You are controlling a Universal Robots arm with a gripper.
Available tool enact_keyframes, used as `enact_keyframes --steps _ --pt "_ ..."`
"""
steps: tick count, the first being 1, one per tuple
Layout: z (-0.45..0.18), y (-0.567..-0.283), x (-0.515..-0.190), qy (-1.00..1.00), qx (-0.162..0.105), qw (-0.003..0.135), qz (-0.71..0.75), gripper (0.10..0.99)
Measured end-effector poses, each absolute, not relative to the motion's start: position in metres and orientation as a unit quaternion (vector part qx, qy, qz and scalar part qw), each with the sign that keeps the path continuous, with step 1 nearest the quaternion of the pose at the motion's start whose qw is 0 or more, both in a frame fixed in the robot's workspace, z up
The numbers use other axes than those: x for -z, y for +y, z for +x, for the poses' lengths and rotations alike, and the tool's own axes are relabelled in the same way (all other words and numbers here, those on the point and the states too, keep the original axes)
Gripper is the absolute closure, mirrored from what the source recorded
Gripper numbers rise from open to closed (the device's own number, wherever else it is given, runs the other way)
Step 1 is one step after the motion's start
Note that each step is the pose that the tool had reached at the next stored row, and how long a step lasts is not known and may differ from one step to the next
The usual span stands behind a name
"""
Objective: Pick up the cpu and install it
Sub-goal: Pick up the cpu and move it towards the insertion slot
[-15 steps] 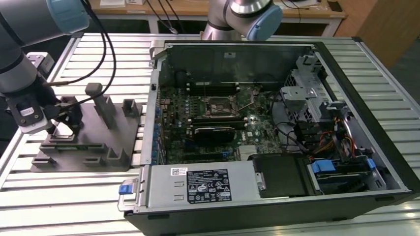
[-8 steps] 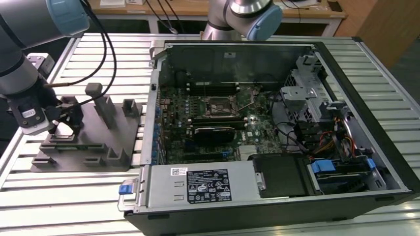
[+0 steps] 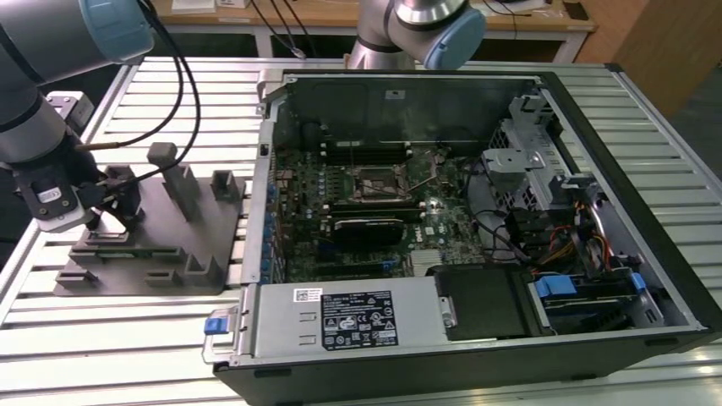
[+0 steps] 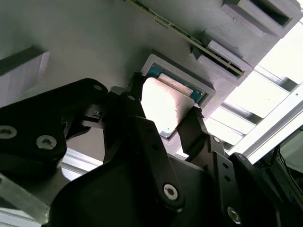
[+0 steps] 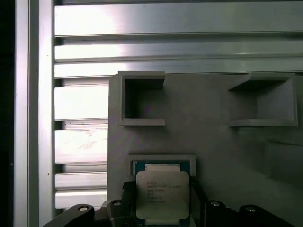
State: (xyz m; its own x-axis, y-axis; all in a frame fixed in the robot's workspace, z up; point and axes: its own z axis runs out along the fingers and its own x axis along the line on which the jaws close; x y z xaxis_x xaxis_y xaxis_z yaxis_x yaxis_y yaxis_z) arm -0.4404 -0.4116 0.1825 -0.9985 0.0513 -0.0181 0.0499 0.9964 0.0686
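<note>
Gripper (image 4: 164, 108) low over the grey fixture (image 3: 169, 233), at the exterior view's left end of the slatted table (image 3: 135, 347). We note its two black fingers (image 4: 133, 97) open around opposite edges of the cpu (image 5: 162, 191), not yet pinching it. Chip lies flat, metal top facing the wrist, over its shallow recess near the fixture's edge, directly between the fingers. We judge it not yet lifted clear. Motherboard socket (image 3: 378, 182) sits well apart, inside the open computer case (image 3: 508, 359), toward the exterior view's right.
</note>
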Motion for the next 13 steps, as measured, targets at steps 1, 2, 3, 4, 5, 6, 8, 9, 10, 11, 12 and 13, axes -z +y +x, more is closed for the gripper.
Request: enact_keyframes --steps 1,2,3,4,5,6,8,9,10,11,12,13 --pt "-0.4404 -0.4116 -0.1825 0.999 -0.034 0.01 0.025 0.514" --pt "-0.4404 -0.4116 -0.1825 0.999 -0.034 0.01 0.025 0.545" --pt "-0.4405 -0.4116 -0.1825 0.999 -0.034 0.01 0.025 0.545" --pt "-0.4404 -0.4116 -0.1825 0.999 -0.034 0.01 0.025 0.545" --pt "-0.4404 -0.4116 -0.1825 0.999 -0.034 0.01 0.025 0.545" --pt "-0.4404 -0.4116 -0.1825 0.999 -0.034 0.01 0.025 0.545" --pt "-0.4404 -0.4116 -0.1825 0.999 -0.034 0.01 0.025 0.545" --pt "-0.4404 -0.4116 -0.1829 0.999 -0.034 0.01 0.025 0.545" --pt "-0.4404 -0.4116 -0.1837 0.999 -0.034 0.01 0.025 0.545" --pt "-0.4404 -0.4116 -0.1848 0.999 -0.034 0.01 0.025 0.545" --pt "-0.4404 -0.4116 -0.1859 0.999 -0.034 0.01 0.025 0.545" --pt "-0.4404 -0.4116 -0.1873 0.999 -0.034 0.01 0.025 0.545"
